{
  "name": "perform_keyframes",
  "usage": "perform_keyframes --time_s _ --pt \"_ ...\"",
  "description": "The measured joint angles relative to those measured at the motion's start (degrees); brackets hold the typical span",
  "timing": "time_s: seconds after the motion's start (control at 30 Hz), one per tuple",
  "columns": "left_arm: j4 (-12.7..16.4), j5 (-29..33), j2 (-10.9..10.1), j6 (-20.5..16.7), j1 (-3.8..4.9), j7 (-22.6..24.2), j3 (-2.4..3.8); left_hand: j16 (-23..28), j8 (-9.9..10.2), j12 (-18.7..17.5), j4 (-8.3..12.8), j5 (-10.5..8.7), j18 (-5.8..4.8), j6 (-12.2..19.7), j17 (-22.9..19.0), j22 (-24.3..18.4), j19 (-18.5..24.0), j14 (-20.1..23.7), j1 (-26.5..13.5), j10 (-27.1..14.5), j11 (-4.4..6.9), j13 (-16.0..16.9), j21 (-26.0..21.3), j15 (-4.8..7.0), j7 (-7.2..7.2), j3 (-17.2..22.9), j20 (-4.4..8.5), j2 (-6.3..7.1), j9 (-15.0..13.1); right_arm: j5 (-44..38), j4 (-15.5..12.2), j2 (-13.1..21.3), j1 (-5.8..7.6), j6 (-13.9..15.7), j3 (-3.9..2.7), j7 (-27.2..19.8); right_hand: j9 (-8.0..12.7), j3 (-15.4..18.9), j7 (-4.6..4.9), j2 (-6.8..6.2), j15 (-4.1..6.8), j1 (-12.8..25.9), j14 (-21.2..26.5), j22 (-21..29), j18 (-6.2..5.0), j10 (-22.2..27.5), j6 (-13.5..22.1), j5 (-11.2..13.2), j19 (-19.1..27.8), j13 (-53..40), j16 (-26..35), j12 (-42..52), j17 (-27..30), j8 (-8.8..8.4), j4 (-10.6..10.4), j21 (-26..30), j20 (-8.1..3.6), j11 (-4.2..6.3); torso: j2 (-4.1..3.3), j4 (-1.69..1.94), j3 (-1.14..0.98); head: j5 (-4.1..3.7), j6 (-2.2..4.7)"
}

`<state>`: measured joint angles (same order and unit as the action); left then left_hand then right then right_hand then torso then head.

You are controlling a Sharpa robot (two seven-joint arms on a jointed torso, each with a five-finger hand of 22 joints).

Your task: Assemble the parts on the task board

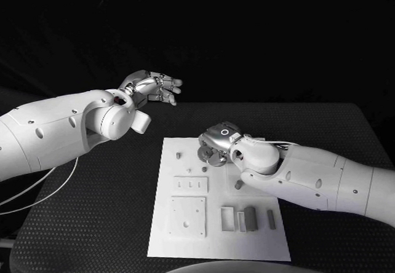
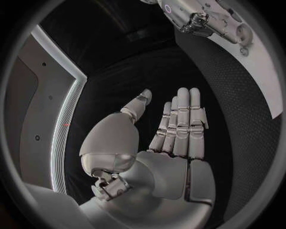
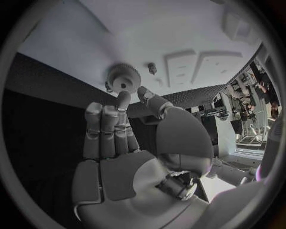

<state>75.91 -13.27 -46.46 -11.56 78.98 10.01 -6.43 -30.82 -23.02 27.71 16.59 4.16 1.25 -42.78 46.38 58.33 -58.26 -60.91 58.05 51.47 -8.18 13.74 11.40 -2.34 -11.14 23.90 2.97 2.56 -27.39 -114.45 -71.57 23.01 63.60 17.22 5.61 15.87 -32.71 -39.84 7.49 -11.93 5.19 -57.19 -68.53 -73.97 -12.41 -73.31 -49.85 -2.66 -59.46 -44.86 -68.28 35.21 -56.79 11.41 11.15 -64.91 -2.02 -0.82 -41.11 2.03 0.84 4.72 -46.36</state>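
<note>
Task board, a white plate, lies flat at the middle of the black worktop. On it, small grey parts stand in a row near its near edge, beside a square raised plate and a narrower plate further back. A toothed gear lies on the board's far portion, with a small peg just beside it. The right robot hand is lowered over that far portion; its fingers are extended side by side, one fingertip reaching the gear's rim, nothing clasped; whether it touches cannot be told. The left robot hand is raised beyond the board's far left corner, well apart from it, fingers straight and spread from the thumb, holding nothing.
</note>
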Motion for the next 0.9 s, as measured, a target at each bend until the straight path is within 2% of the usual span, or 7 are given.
perform_keyframes --time_s 0.2,0.33,0.4,0.6,0.67,0.9 --pt "0.05 0.0 -0.22 0.01 0.0 0.0 0.01 0.0 0.0 0.0 0.0 0.0 0.0 0.0 0.0 0.0 0.0 0.0 0.23 0.0 0.0 0.0 0.0 0.0 0.0 0.0 0.0 0.23 0.0 0.19 0.28 0.99 -0.38 0.11 0.02 0.1 0.0 0.01 -0.1 0.0 0.0 0.0 0.0 0.0 0.0 0.0 0.07 0.0 0.0 0.05 0.0 0.0 0.01 -0.16 -0.32 0.0 0.0 0.0 -0.01 -0.01 -0.04 0.01 0.03" --pt "0.05 0.0 -0.28 0.01 0.0 0.0 0.01 0.0 0.0 0.0 0.0 0.0 0.0 0.0 0.0 0.0 0.0 0.0 0.23 0.0 0.0 -0.01 0.0 0.0 0.0 0.0 0.0 0.23 0.0 0.35 0.36 1.15 -0.48 0.17 0.02 0.17 0.2 0.02 0.12 -0.98 0.0 0.08 0.0 -0.01 0.0 0.0 0.31 0.0 0.0 0.14 0.0 0.0 0.06 -0.56 -0.97 0.23 0.0 0.0 -0.01 -0.03 -0.04 -0.02 0.15" --pt "0.05 0.0 -0.28 0.02 0.0 0.0 -0.01 0.0 0.0 0.0 0.0 0.0 0.0 0.0 0.0 0.0 0.0 0.0 0.23 0.0 0.0 -0.01 0.0 0.0 0.0 0.0 0.0 0.23 0.0 0.42 0.37 1.12 -0.6 0.17 0.02 0.17 0.31 -0.15 0.11 -1.87 0.0 0.36 0.0 0.06 0.0 0.01 0.58 0.0 0.0 0.17 0.0 0.0 0.08 -0.57 -1.43 0.23 0.0 0.0 -0.01 -0.03 -0.03 -0.09 0.16" --pt "0.06 0.0 -0.27 0.04 0.0 -0.01 -0.01 0.0 0.0 0.0 0.0 0.0 -0.01 0.0 0.0 -0.01 0.0 0.0 0.23 0.0 0.0 -0.01 0.0 0.0 0.0 0.0 0.0 0.23 -0.01 0.58 1.23 0.69 -0.79 0.17 0.02 0.17 0.79 -0.24 0.21 -3.7 -0.2 0.66 0.2 0.13 0.0 0.6 2.25 0.0 0.09 0.29 0.0 0.0 0.13 -1.93 -3.25 0.44 0.09 -0.59 -0.03 0.07 -0.03 -0.33 0.16" --pt "0.06 0.0 -0.27 0.08 0.0 -0.04 -0.01 0.0 0.0 0.0 0.0 0.0 -0.01 0.0 0.0 -0.01 0.0 0.0 0.23 0.0 0.0 -0.01 0.0 0.0 0.0 0.0 0.0 0.23 -0.01 0.64 1.67 0.62 -0.81 0.18 0.02 0.17 0.96 -0.46 0.39 -3.84 -0.68 0.53 0.27 0.13 0.01 0.76 3.05 0.0 0.1 0.29 -0.01 0.0 0.13 -2.28 -3.84 0.44 0.1 -0.74 -0.03 0.07 -0.03 -0.36 0.17" --pt "0.06 -0.01 -0.2 0.31 0.0 -0.08 0.0 0.0 0.0 0.0 0.0 0.0 -0.01 0.0 0.0 -0.01 0.0 0.0 -0.01 0.0 0.0 -0.01 0.0 0.0 0.0 0.0 0.0 0.46 -0.01 0.78 3.0 -0.15 -0.85 0.35 0.02 0.17 0.98 -0.47 0.53 -4.07 -0.69 0.3 0.27 0.13 0.01 0.61 3.59 0.0 0.1 0.29 0.0 0.0 0.13 -2.55 -4.27 0.44 0.1 -1.02 -0.06 0.13 0.03 -0.45 0.16"
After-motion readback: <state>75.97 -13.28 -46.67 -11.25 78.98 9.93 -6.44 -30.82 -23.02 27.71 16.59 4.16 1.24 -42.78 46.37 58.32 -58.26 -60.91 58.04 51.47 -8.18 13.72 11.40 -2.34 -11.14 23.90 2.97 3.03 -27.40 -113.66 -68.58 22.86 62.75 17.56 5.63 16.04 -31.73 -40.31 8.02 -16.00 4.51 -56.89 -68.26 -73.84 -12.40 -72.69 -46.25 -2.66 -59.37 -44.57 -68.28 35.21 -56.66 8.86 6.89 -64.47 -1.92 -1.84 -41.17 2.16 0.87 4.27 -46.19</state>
